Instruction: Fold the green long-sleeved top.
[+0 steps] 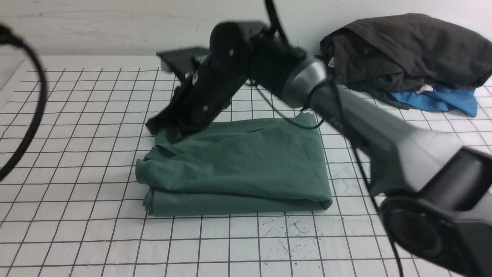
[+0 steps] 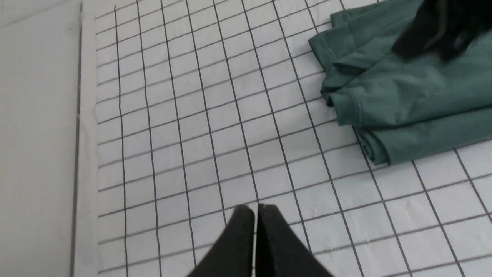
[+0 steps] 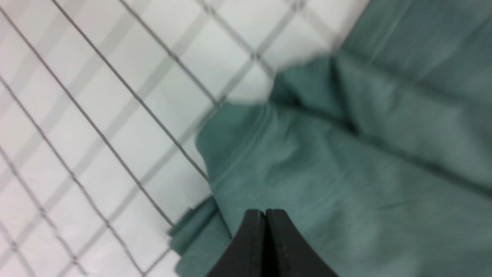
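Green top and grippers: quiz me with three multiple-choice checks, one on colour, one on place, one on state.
1. The garment poking out under the dark clothes heap is: A) red B) blue C) yellow
2. The right gripper is: A) over the far left corner of the green long-sleeved top B) over the heap C) off the table
3. The left gripper is: A) wide open B) shut on the top C) shut on nothing

Answers:
1. B: the blue garment shows at the heap's near edge.
2. A: the front view shows it there.
3. C: its jaws meet over the bare grid cloth, apart from the top.
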Available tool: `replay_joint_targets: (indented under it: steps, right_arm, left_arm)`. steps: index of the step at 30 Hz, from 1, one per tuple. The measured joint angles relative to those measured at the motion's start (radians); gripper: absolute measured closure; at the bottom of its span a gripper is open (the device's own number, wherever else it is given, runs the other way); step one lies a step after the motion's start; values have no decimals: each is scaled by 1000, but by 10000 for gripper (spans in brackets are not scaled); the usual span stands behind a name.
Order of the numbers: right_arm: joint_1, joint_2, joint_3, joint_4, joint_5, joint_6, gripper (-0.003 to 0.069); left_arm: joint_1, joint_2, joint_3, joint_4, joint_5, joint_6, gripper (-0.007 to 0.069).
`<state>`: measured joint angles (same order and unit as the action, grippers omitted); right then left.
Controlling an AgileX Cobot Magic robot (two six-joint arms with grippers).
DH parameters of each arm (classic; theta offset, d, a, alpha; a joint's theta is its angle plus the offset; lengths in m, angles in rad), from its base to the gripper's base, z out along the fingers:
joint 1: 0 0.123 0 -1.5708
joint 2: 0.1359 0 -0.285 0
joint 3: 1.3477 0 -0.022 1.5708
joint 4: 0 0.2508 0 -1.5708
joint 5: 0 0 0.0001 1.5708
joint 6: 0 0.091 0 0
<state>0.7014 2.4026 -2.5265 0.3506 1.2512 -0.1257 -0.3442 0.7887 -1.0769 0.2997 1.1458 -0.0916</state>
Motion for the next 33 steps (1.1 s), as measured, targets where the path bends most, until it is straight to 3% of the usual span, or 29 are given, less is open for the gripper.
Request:
replay_joint_targets:
  steps: [6,12,18,22,33]
  right_arm:
    - [-42,-238,52,-1,0,-13,673]
    - [-26,-582,405,4,9,-149,673]
    - [-23,-881,753,-21,-27,-179,673]
    - [-23,-1188,1120,-47,-267,-180,673]
    - [-23,-1730,1623,-67,-716,-180,673]
  left_arm:
    - [0,-248,178,-2,-25,-47,631]
    - [0,-485,340,-40,-80,-76,631]
    - [0,-662,490,-117,-136,-56,631]
    - [0,-784,588,-154,-220,-54,631]
    - [0,-806,612,-167,-260,-50,631]
